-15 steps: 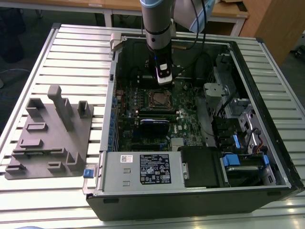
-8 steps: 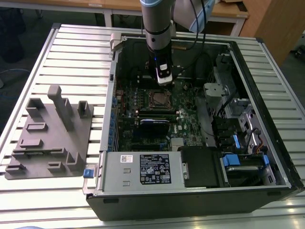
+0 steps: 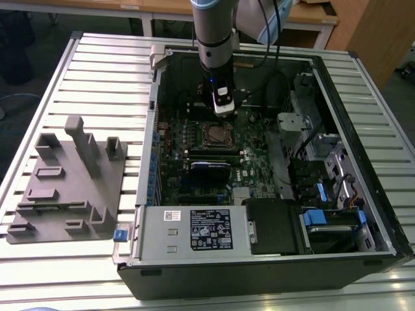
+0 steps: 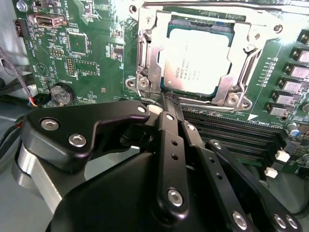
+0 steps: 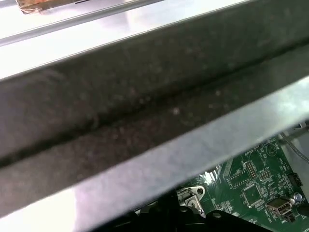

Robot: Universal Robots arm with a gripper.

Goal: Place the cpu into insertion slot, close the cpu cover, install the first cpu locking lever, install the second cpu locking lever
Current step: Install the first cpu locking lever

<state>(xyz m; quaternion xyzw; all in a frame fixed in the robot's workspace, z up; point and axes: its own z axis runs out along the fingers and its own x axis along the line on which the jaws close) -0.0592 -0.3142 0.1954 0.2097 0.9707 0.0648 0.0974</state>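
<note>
My gripper (image 4: 169, 102) was clenched, its black fingers (image 4: 166, 140) pressed together, and I could see nothing held between them. In the second wrist view the fingertips sat right at the near edge of the socket assembly, just beside one of its corner screws (image 4: 143, 83). I could not tell whether they were actually touching the metal.

The cpu (image 4: 195, 60) lay flat in the insertion slot (image 3: 213, 135) with its dull silvery top facing up. The cpu cover (image 4: 148, 34) was folded down over it, so the chip showed through the big cut-out in the frame. Whether the cover was locked down I could not tell.

Around the socket lay the green motherboard (image 4: 91, 58). A round coin battery (image 4: 60, 94) sat well off to one side of my fingers, and the long black memory slots (image 4: 227, 135) ran close beside them.

In the exterior view my arm (image 3: 213, 32) reached down into the open computer case (image 3: 337, 84), which lay on its side on a slatted metal table (image 3: 97, 71). The gripper (image 3: 222, 107) hung just above the far edge of the socket. The power supply (image 3: 194, 230) filled the near end of the case. A grey moulded fixture (image 3: 65, 181) rested on the table towards the exterior view's left, well apart from the case.

In the first wrist view a case wall (image 5: 145, 96) ran across in front of a corner of the green board (image 5: 251, 179).
</note>
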